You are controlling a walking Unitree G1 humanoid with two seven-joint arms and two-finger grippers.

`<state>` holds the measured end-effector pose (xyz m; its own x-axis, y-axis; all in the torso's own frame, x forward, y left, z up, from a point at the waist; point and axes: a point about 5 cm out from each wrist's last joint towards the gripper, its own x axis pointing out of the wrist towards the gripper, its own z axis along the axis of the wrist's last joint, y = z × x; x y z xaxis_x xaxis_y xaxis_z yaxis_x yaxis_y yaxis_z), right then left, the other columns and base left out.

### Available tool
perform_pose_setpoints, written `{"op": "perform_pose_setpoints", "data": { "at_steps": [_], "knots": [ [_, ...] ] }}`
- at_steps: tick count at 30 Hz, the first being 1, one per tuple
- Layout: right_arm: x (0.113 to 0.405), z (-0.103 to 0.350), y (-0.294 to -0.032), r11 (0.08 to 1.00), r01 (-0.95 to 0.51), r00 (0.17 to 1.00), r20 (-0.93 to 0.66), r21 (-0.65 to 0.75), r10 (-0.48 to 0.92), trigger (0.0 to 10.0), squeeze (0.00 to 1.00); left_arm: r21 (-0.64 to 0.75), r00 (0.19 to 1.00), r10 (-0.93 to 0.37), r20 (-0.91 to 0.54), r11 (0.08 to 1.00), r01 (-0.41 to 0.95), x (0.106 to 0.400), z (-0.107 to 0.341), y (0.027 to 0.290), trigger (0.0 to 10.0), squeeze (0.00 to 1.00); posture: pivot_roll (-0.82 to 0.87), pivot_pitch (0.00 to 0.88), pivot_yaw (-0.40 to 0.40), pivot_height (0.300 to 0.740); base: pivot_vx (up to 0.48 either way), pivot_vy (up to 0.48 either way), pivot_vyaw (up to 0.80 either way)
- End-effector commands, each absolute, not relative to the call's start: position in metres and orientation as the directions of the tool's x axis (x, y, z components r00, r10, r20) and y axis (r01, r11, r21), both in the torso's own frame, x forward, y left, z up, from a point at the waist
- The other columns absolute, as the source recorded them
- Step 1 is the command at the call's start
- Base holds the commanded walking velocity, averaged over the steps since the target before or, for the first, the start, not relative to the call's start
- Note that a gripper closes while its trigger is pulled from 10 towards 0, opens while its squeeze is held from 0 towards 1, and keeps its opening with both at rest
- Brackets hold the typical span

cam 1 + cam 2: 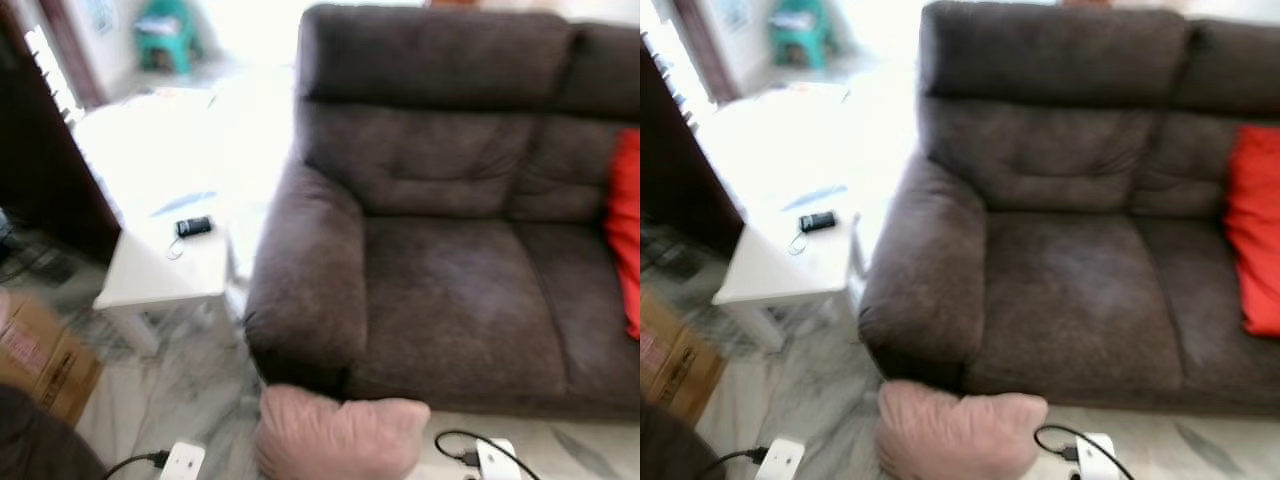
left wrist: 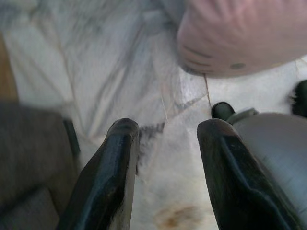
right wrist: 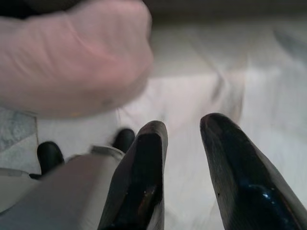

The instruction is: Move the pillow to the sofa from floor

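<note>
While the pillow (image 1: 340,437) lies on the floor (image 1: 190,390) before the sofa (image 1: 450,300), both grippers, left (image 2: 163,139) and right (image 3: 184,132), are parted, empty; each should flank it evenly.

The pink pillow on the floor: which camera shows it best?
The left eye view: the pink pillow lies, cut off by the bottom edge, on the floor against the sofa front. The right eye view shows much the same. Both wrist views catch only a blurred part beyond each open tool.
</note>
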<state>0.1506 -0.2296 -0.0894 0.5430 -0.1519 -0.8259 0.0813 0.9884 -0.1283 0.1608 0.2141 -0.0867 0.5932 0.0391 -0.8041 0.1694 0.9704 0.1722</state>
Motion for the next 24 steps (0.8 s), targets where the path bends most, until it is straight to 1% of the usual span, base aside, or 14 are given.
{"op": "perform_pose_setpoints", "data": {
  "at_steps": [1, 4, 8, 10, 18, 24],
  "knots": [
    [0.147, -0.091, -0.232, 0.986, 0.106, 0.529, -0.833, -0.127, -0.164, 10.0, 0.00, 0.166, 0.598, 0.023, -0.801, 0.969, 0.185, 0.164, -0.086, 0.209, 10.0, 0.00, 0.04, 0.071, 0.014, 0.740, 0.000, 0.000, -0.77],
    [0.152, -0.090, -0.226, 0.987, 0.107, 0.539, -0.827, -0.118, -0.157, 10.0, 0.00, 0.167, 0.600, 0.022, -0.800, 0.968, 0.186, 0.164, -0.086, 0.209, 10.0, 0.00, 0.03, 0.071, 0.015, 0.740, 0.000, 0.000, -0.77],
    [0.159, -0.091, -0.207, 0.991, 0.090, 0.550, -0.824, -0.103, -0.135, 10.0, 0.00, 0.167, 0.603, 0.020, -0.797, 0.968, 0.189, 0.164, -0.086, 0.209, 10.0, 0.00, 0.04, 0.071, 0.015, 0.740, 0.000, 0.000, 0.00],
    [0.159, -0.092, -0.204, 0.991, 0.087, 0.551, -0.824, -0.099, -0.131, 10.0, 0.00, 0.168, 0.605, 0.020, -0.796, 0.968, 0.189, 0.165, -0.086, 0.209, 10.0, 0.00, 0.04, 0.072, 0.013, 0.740, 0.000, 0.000, 0.00],
    [0.159, -0.092, -0.203, 0.991, 0.091, 0.553, -0.823, -0.098, -0.132, 10.0, 0.00, 0.167, 0.609, 0.018, -0.793, 0.968, 0.188, 0.167, -0.085, 0.208, 10.0, 0.00, 0.04, 0.072, 0.017, 0.740, 0.000, 0.000, 0.00],
    [0.158, -0.092, -0.207, 0.991, 0.093, 0.552, -0.823, -0.099, -0.134, 10.0, 0.00, 0.170, 0.623, 0.019, -0.782, 0.968, 0.184, 0.170, -0.083, 0.208, 10.0, 0.00, 0.04, 0.071, 0.016, 0.740, 0.000, 0.000, 0.00]
  ]
}}
